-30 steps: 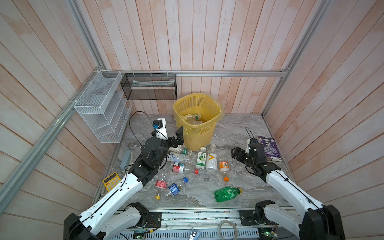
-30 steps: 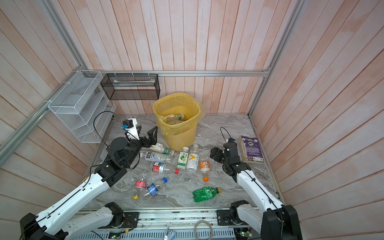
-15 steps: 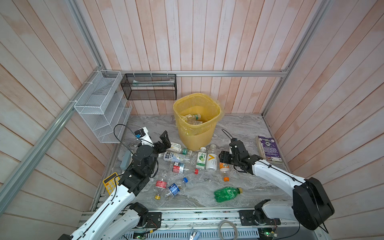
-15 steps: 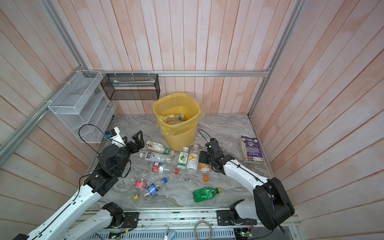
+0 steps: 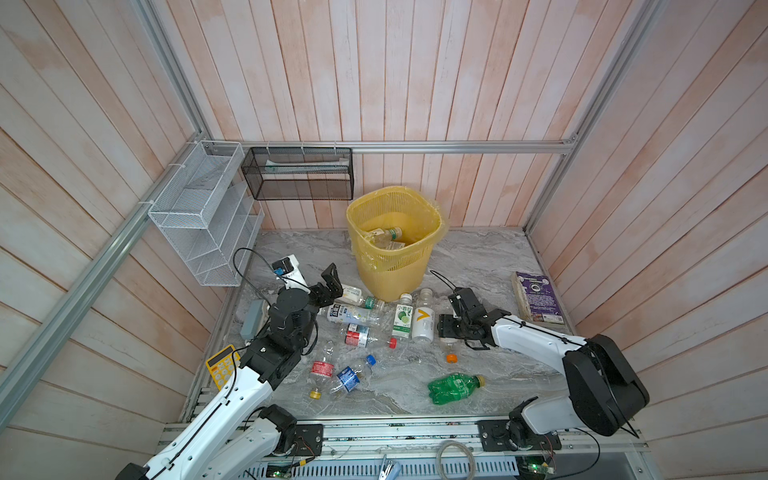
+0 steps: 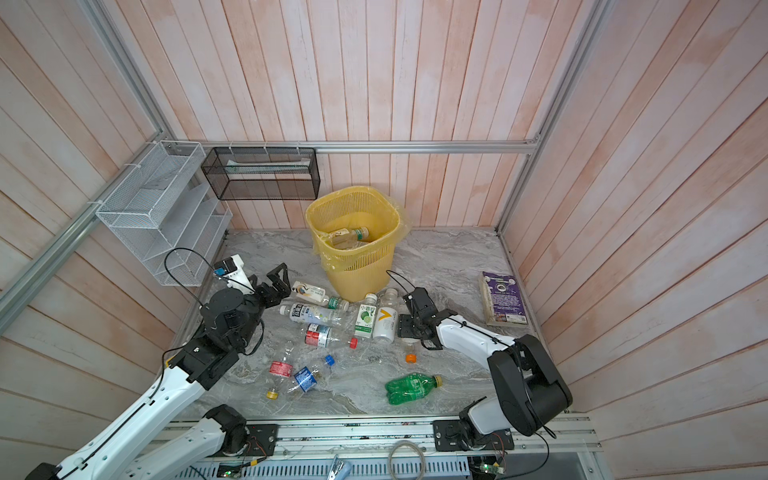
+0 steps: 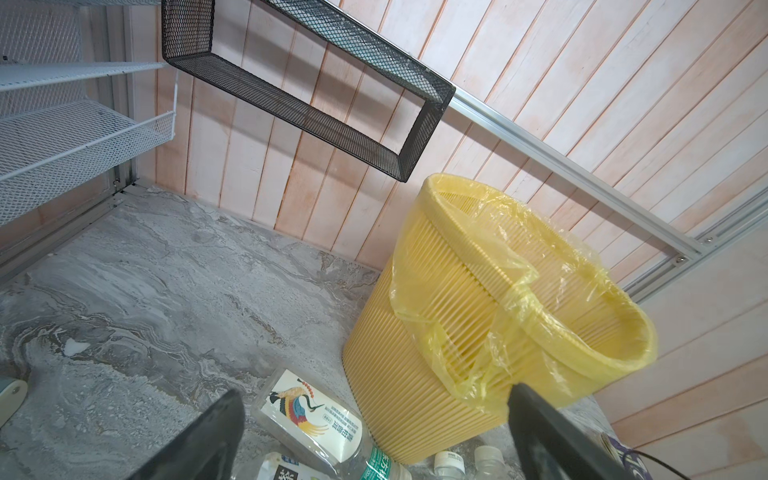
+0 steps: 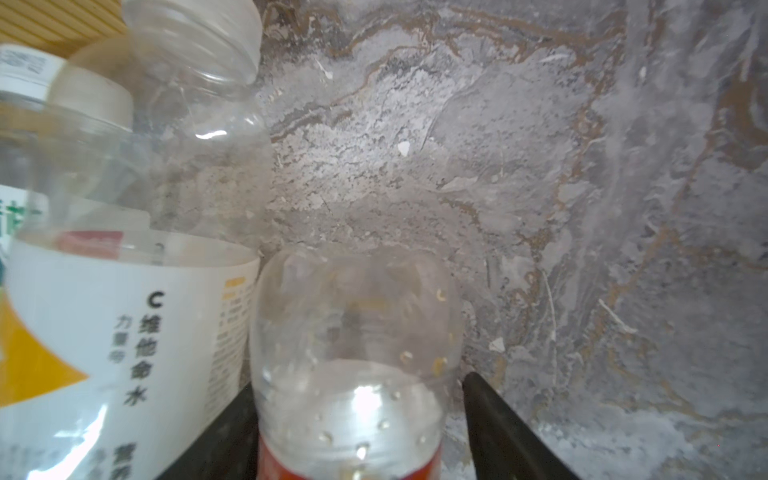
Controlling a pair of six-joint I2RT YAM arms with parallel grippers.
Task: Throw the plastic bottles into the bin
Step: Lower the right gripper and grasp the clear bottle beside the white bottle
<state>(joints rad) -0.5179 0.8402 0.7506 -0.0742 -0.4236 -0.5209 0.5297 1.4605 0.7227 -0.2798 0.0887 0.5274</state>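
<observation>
The yellow lattice bin (image 5: 390, 270) with its bag liner stands at the back and holds two bottles (image 5: 384, 235). Several plastic bottles lie on the marble floor in front of it, among them a green one (image 5: 455, 386). My right gripper (image 5: 444, 328) (image 8: 357, 386) is low over a small clear bottle (image 8: 353, 332) with a red-orange label. Its jaws are open astride it, one finger against it, the other a sliver off. My left gripper (image 5: 330, 286) (image 7: 374, 395) hangs open and empty just above a crane-label bottle (image 7: 307, 415) beside the bin (image 7: 436, 353).
A white-label bottle (image 8: 124, 332) lies right beside the small one. A purple book (image 5: 538, 297) lies by the right wall and a yellow calculator (image 5: 222, 365) at the left edge. A white wire rack (image 5: 203, 216) and a black mesh basket (image 5: 299, 174) hang on the walls.
My right gripper reached left and down onto the small bottle, and its jaws narrowed around it. My left arm drew back from the bin towards the left, still open.
</observation>
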